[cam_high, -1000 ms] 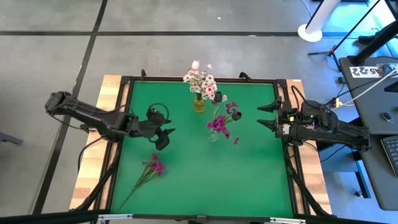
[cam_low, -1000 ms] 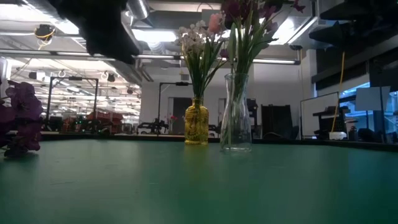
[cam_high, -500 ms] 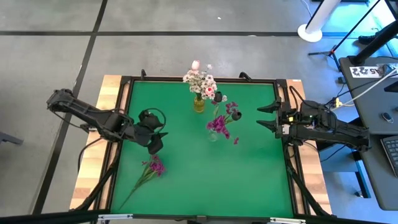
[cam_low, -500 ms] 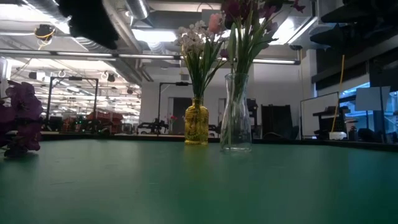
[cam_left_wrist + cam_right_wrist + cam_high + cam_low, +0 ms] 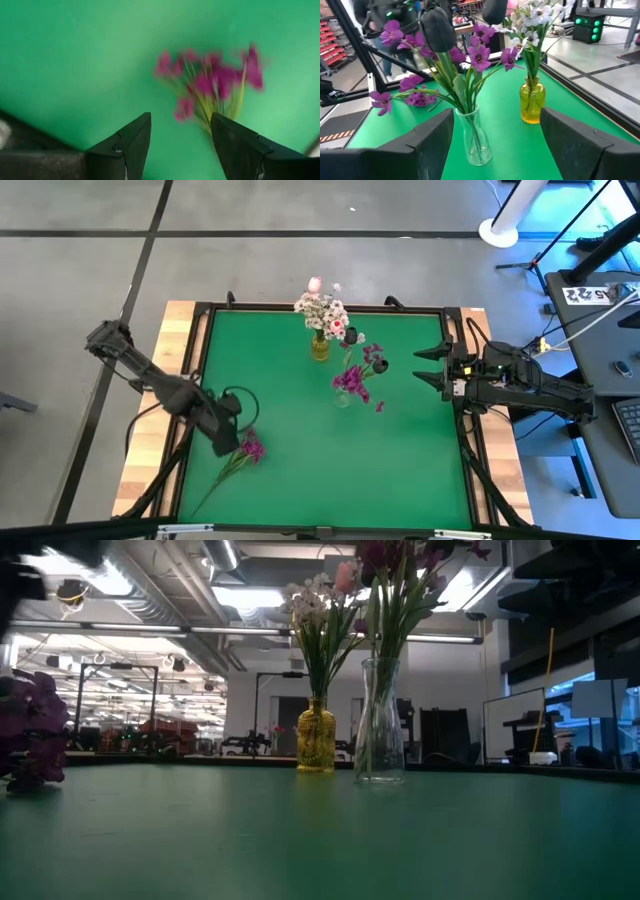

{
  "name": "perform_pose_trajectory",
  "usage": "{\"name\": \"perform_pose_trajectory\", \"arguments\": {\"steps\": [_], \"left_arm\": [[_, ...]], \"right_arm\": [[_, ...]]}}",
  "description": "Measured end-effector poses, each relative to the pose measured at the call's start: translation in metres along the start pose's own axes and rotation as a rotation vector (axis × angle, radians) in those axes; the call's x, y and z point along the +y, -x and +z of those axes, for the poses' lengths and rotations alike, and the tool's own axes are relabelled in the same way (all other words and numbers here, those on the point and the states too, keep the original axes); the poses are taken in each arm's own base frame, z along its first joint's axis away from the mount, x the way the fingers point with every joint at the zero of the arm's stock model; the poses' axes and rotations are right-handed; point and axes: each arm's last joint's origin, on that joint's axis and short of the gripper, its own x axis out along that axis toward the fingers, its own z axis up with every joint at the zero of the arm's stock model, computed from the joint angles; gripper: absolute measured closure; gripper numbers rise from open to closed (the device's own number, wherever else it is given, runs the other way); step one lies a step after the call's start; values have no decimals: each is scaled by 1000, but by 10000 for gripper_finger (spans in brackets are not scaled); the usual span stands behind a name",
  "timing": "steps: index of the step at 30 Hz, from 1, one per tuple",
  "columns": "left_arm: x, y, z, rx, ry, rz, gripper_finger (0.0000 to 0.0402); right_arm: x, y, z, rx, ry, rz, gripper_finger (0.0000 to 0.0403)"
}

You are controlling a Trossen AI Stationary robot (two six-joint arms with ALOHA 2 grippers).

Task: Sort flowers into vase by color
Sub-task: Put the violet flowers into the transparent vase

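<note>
The left gripper point(image 5: 180, 145), fingers spread, is hovering over the magenta sprig point(image 5: 248, 447) for pickup; the right gripper point(image 5: 432, 367) is waiting spread beside the clear vase point(image 5: 472, 137).

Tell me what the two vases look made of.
Clear vase: likely plain glass, smooth; the stems show through it. Yellow vase: seemingly amber-tinted glass, glossy and see-through, possibly textured in the low view; plastic can't be ruled out.

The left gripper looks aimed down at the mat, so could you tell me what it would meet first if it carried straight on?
Most likely the magenta sprig lying on the green mat: the open left gripper frames its blossoms just ahead, though the gap to it is hard to judge.
</note>
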Motion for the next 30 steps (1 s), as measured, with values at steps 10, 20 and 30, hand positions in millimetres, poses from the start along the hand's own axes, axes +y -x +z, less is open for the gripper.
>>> {"name": "perform_pose_trajectory", "arguments": {"steps": [10,20,30], "left_arm": [[-41,-35,-46,270,155,101,190],[-70,-59,-63,207,253,44,154],[-81,-84,-64,198,275,85,142]], "right_arm": [[0,0,1,-13,-3,-19,107],[0,0,3,-32,-4,-14,107],[1,0,2,-23,-29,25,107]]}}
